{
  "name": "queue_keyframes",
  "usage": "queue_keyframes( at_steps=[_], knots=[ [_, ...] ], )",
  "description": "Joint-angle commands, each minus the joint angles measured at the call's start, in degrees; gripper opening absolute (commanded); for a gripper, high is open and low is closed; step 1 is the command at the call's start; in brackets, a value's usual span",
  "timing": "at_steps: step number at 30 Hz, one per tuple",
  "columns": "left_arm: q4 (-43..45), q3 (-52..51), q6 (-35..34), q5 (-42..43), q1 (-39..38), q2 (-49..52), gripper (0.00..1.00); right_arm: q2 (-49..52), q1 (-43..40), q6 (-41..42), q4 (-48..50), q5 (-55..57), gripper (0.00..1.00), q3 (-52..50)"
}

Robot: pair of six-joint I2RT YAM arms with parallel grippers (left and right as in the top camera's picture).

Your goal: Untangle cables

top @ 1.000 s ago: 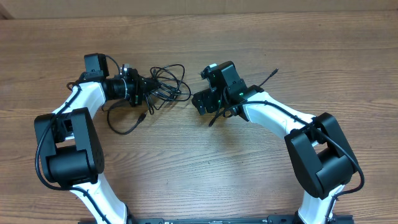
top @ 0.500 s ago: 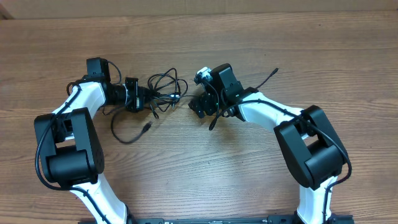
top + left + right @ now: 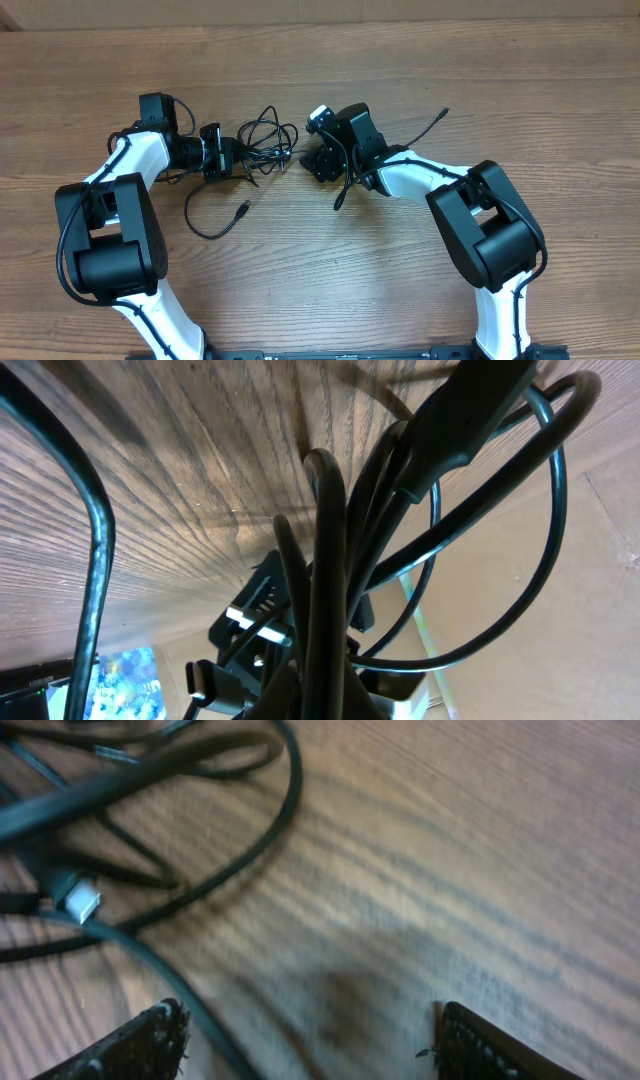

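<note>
Wood-grain desk (image 3: 330, 290) fills the overhead view, with a pale strip of floor or wall along its far edge. The cables (image 3: 268, 138) lie as a small knot of thin black loops between the two grippers, touching the tip of the left gripper (image 3: 236, 158) and just short of the right gripper (image 3: 312, 165).

The left gripper is closed down tight on the cables. In its wrist view the strands (image 3: 325, 560) bunch together right in front of the camera and fan out from it in wide loops over the wood. From that gripper one loose tail (image 3: 205, 225) curves out and back toward the robot's base, ending in a small plug (image 3: 243, 208) that lies apart from the knot.

The right gripper stands wide, holding nothing. Its two fingertips (image 3: 150, 1040) sit far apart with a dark cable between them. Ahead of it and to one side, the nearest loops (image 3: 200, 760) and a small pale connector (image 3: 80, 902) lie on the wood, though this view is blurred.

A single cord (image 3: 430, 125) runs diagonally behind the right gripper, passing under that arm's forearm, well apart from the knot.

Both white-and-black arms reach in from the near edge of the desk.
</note>
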Motion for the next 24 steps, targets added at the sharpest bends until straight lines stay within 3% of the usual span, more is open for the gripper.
queue_keyframes(
  at_steps=[1, 12, 17, 24],
  knots=[
    [-0.4, -0.2, -0.6, 0.0, 0.2, -1.9, 0.04, 1.3, 0.1, -0.6, 2.1, -0.3, 0.79, 0.4],
    [-0.4, -0.2, 1.0, 0.0, 0.2, -1.9, 0.04, 1.3, 0.1, -0.5, 5.2, -0.4, 0.88, 0.4],
    [-0.4, -0.2, 0.9, 0.0, 0.2, -1.9, 0.05, 1.4, 0.3, -0.5, 5.6, -0.5, 0.88, 0.4],
    [-1.1, -0.2, 1.0, 0.1, 0.1, -1.9, 0.04, 1.4, 0.4, -0.5, 5.5, -1.6, 0.67, 0.4]
  ],
)
